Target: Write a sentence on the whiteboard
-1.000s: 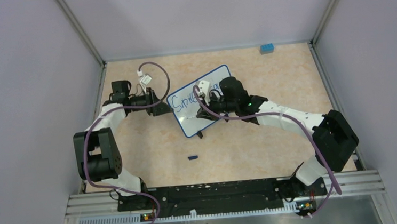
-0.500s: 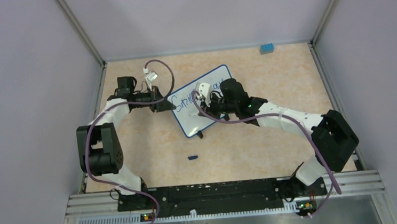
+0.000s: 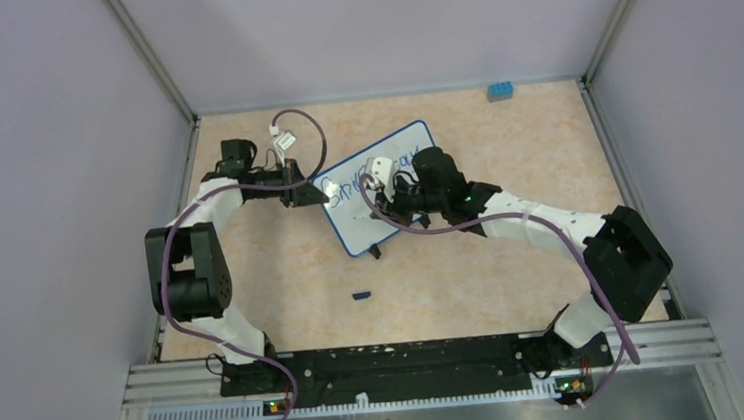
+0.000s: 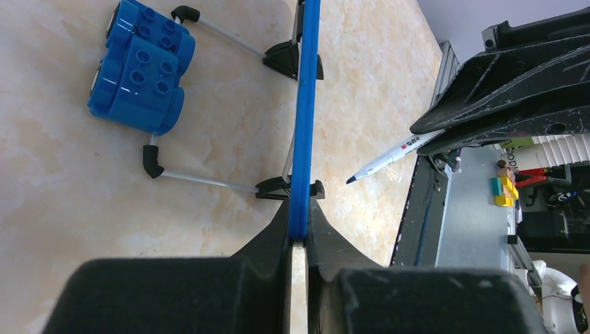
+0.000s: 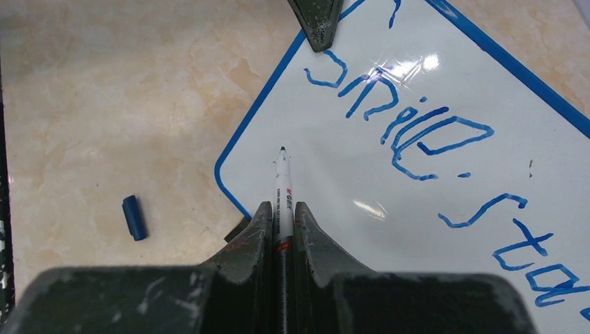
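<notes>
Left pincer (image 4: 299, 224) clamped on whiteboard (image 5: 389, 236) frame; board propped mid-tabletop (image 3: 454, 284). Right pincer (image 5: 282, 209) closed tight around marker (image 5: 282, 177), tip clear of surface. Sentence (image 5: 410, 132) first line written. Judged next: lower tip onto blank area below.

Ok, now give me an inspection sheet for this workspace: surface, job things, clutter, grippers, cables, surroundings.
Surface: beige marbled table.
Job's things: whiteboard propped on its black feet; sentence in blue, "Smile" plus a second word cut off by the frame edge.
Clutter: blue marker cap lying loose on the table beside the board; blue toy bricks behind the board.
Grippers: left gripper shut on the whiteboard's blue edge; right gripper shut on the marker, tip pointing at the board but just off it.
Cables: purple cables looped along both arms.
Surroundings: plain pale walls; assorted items beyond the table edge.
</notes>
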